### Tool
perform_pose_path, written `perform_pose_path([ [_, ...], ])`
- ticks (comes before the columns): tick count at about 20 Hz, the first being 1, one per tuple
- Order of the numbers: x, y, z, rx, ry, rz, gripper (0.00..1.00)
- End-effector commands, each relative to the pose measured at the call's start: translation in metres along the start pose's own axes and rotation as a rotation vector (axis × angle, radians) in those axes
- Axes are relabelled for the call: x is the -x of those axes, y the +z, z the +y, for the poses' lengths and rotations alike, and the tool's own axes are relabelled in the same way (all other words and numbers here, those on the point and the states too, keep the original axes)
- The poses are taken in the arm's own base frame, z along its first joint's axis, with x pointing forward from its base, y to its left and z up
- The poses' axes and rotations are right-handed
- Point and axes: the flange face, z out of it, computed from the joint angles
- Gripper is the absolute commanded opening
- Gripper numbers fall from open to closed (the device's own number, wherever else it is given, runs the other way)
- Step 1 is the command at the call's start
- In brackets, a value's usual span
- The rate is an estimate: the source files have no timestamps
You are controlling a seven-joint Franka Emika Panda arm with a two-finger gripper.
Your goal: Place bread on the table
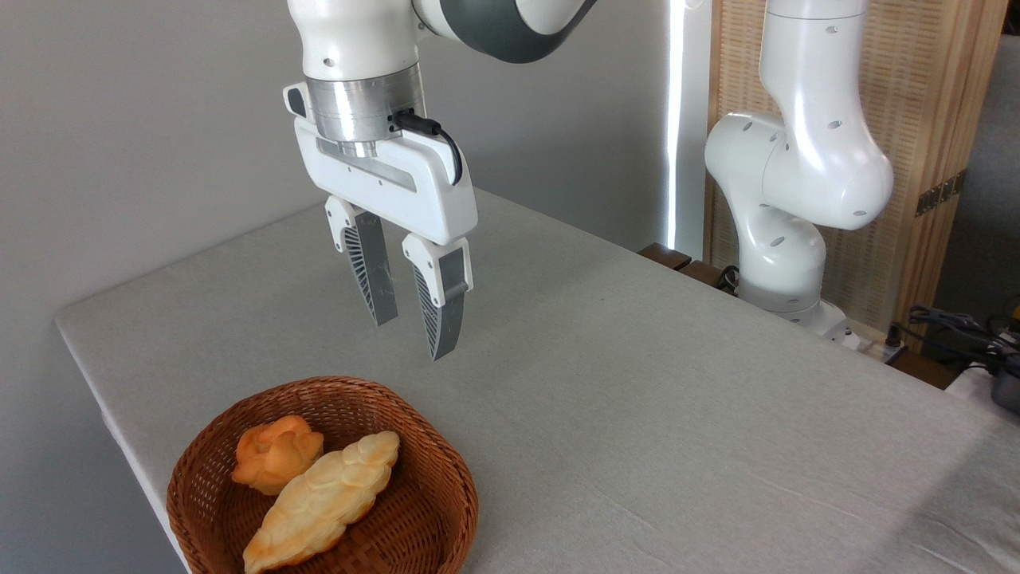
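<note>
You have one grey-clothed counter, one wicker basket on it holding two pieces, a pale braided loaf touching the smaller orange bun, and one hand hanging open, empty, above.

matt cloth table, woven wicker basket

So there's one basket with two bits of bread in it: one little round orange bun and one longer pale braided loaf. One table with a grey cloth, and one robot arm carrying one gripper that's got two fingers.
</note>
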Motion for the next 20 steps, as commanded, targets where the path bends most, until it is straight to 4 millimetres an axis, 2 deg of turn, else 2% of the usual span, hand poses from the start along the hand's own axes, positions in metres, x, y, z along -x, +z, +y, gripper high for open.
perform_pose_path([
  [1,0.0044,-0.0063,-0.0024,0.011,0.006,-0.007,1.00],
  [20,0.0076,-0.0031,-0.0010,0.029,0.007,-0.032,1.00],
])
